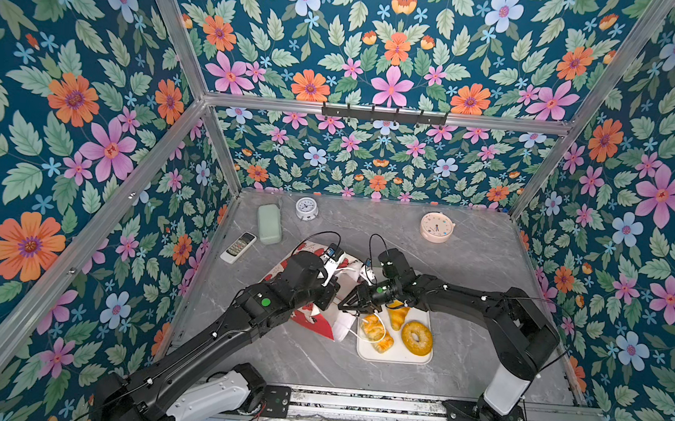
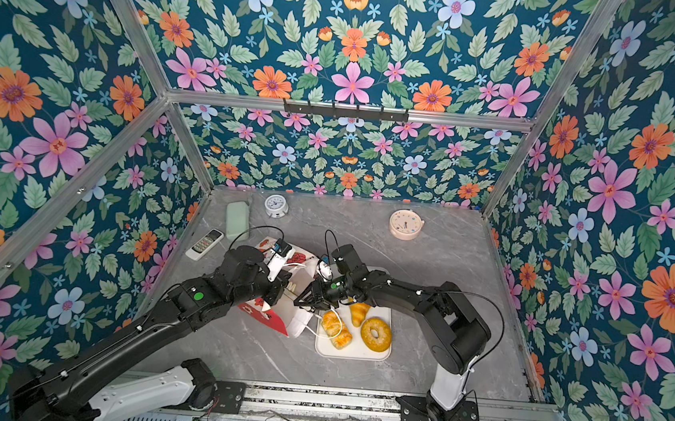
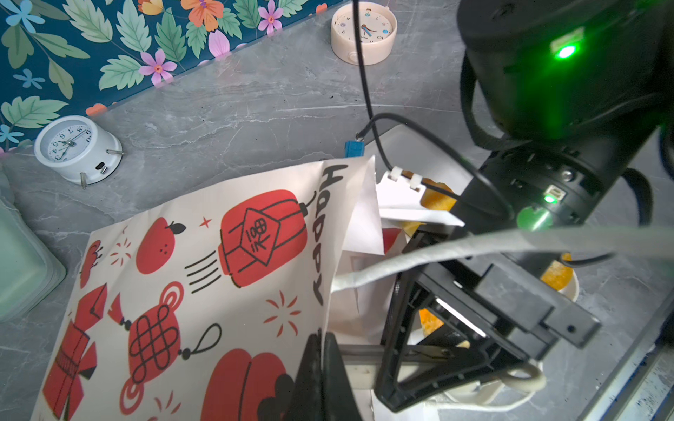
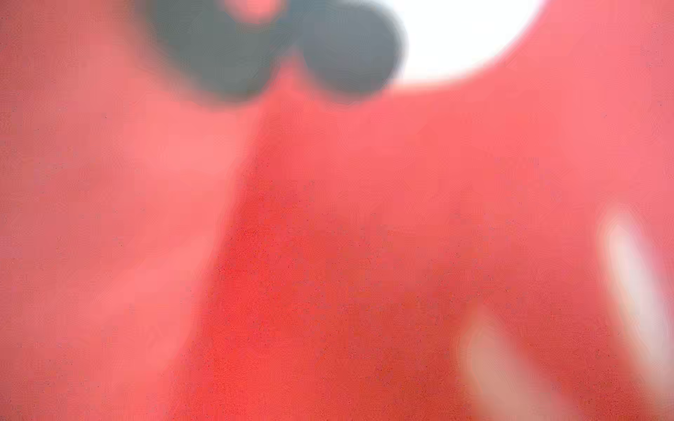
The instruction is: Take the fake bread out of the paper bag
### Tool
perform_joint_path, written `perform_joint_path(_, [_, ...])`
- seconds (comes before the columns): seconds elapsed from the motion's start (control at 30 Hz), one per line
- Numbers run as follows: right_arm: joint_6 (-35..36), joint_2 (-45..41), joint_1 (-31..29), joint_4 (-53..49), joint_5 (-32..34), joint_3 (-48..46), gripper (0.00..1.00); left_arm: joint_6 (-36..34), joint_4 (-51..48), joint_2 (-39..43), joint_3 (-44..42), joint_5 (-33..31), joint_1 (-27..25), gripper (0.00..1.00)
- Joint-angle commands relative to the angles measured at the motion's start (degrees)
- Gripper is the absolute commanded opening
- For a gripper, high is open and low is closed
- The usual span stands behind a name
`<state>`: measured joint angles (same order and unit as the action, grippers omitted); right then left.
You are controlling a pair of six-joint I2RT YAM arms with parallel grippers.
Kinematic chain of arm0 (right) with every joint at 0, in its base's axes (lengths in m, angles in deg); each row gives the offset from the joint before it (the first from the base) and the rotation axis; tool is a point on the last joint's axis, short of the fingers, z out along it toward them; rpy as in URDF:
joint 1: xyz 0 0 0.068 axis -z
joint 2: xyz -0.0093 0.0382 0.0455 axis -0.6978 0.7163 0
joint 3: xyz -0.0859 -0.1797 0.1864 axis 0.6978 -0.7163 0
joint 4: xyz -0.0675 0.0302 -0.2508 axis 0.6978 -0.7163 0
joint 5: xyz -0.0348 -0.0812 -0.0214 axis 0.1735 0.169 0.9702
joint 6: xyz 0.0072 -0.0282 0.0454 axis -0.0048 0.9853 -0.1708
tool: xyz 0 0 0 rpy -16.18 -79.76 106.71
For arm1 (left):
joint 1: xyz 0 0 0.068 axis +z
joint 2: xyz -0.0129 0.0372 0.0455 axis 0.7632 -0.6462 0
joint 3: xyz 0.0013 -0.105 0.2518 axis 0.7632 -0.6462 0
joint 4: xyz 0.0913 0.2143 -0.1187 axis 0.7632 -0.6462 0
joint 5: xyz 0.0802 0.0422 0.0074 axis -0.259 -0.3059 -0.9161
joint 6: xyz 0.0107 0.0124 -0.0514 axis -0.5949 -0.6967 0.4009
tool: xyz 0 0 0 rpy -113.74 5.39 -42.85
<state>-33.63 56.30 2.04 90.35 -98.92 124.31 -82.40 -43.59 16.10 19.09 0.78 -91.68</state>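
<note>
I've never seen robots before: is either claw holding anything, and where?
Left gripper pinches the paper bag by its mouth's rim. Right gripper sits at that mouth; its hold cannot be told.

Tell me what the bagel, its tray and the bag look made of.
Bagel: likely plastic or foam, glossy golden with highlights. Tray: probably plastic, smooth matte off-white, rounded corners. Paper bag: matte printed paper, creased and folded at its mouth.

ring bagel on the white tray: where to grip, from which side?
Come straight down on the ring bagel and pinch its wall, one finger in the hole, one outside. It lies flat on the tray, so a sideways approach would likely scrape the tray. Take the wall farthest from the croissant, where nothing crowds it.
</note>
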Motion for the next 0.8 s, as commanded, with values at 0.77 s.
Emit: perform_joint_path(0.77, [3.7,-13.1,2.2,-1.9,0.9,-7.8,0.0,0.0,-0.3,-0.5,1.4,-1.3,0.1,0.0])
